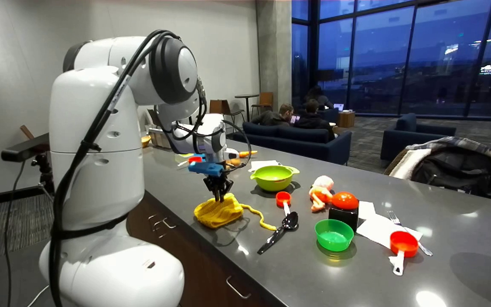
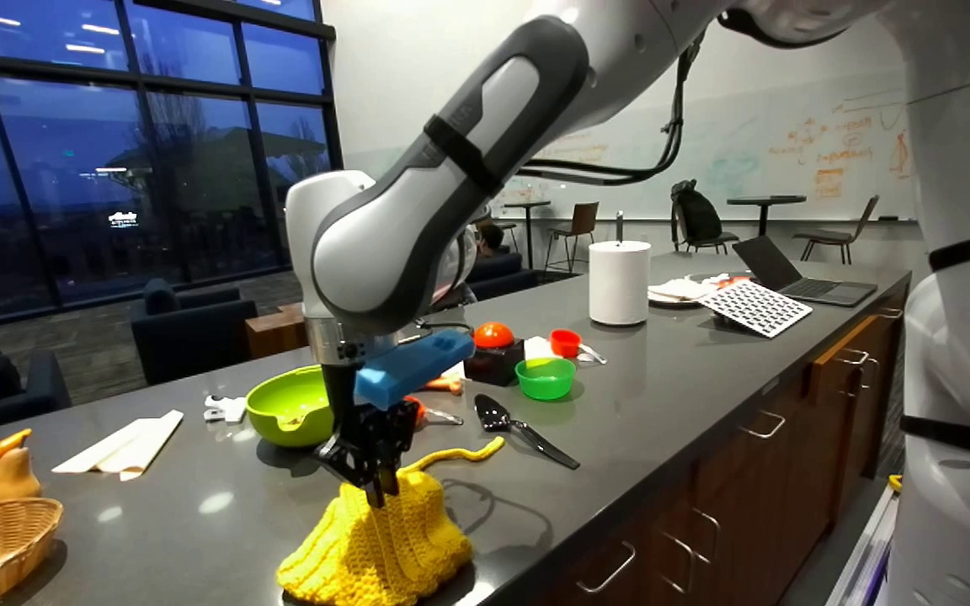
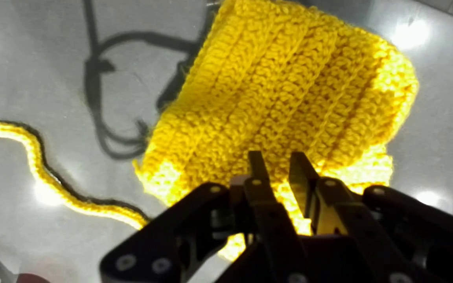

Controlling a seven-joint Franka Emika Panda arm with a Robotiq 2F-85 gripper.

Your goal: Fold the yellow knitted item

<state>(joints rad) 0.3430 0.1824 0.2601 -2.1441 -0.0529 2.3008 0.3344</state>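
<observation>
In an exterior view, the dark grey table (image 1: 343, 290) carries the yellow knitted item (image 1: 212, 214) left of centre, a lime-green bowl (image 1: 271, 183) near centre, a black spoon (image 1: 288, 222) below centre, a green bowl (image 1: 334, 238) right of centre and, just behind that, a black box (image 1: 342, 217).

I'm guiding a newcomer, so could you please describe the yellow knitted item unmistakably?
At the grey counter, follow the white arm down to its black fingers. At their tips sits the yellow knitted item: ribbed and trailing a yellow cord, unlike the smooth lime-green bowl nearby.
</observation>
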